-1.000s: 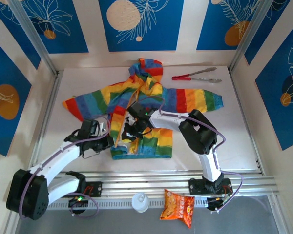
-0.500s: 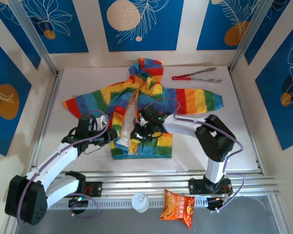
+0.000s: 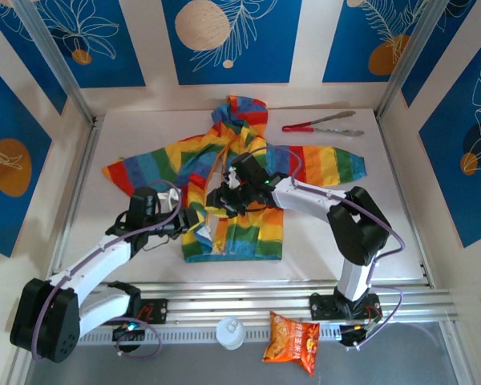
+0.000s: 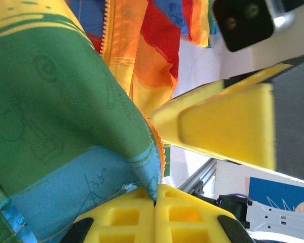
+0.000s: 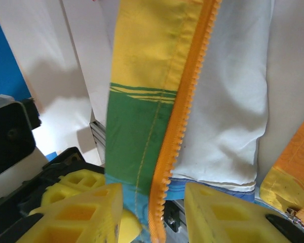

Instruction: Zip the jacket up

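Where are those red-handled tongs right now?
In the top view, the tongs lie at the far right of the table, just beyond the jacket's right sleeve and to the right of its hood.

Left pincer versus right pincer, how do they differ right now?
The left pincer is shut on the hem of the jacket; the right pincer is open, straddling the orange zipper. In the top view the left is at the jacket's side, the right over its middle. Both are yellow.
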Controlling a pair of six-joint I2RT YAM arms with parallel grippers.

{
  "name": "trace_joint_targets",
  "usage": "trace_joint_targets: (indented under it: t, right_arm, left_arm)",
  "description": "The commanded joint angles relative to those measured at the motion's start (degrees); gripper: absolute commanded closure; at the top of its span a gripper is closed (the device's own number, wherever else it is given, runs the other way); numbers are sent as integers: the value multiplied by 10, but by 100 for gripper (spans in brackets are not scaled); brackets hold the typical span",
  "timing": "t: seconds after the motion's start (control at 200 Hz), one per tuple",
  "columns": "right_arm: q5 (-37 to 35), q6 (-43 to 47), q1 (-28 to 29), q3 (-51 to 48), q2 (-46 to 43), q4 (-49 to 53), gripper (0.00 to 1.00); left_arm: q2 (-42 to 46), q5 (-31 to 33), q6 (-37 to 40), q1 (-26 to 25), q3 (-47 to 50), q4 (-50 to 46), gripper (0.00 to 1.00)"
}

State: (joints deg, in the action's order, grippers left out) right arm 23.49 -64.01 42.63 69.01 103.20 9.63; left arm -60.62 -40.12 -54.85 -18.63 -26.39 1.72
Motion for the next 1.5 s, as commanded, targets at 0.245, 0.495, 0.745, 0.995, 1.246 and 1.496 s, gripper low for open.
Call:
trace_joint_targets:
  t: [0.245, 0.495, 0.745, 0.995, 1.246, 1.496]
  right_arm:
    - [64, -28, 1, 16, 33, -25, 62]
    - [81, -54, -4, 0, 30, -83, 100]
    - [40, -2, -10, 1, -22, -39, 100]
    - [4, 42, -9, 3, -59, -3, 100]
    - [3, 14, -9, -24, -64, -42, 100]
    - [-6, -14, -8, -41, -59, -55, 100]
  left_arm:
    - [-12, -33, -2, 5, -2, 27, 100]
    - [-13, -29, 17, 4, -11, -4, 100]
    - [17, 7, 99, 5, -68, -145, 64]
    - [52, 38, 111, 4, -100, -193, 55]
    - [74, 12, -6, 3, -12, -28, 51]
    - [62, 2, -48, -6, 27, 56, 55]
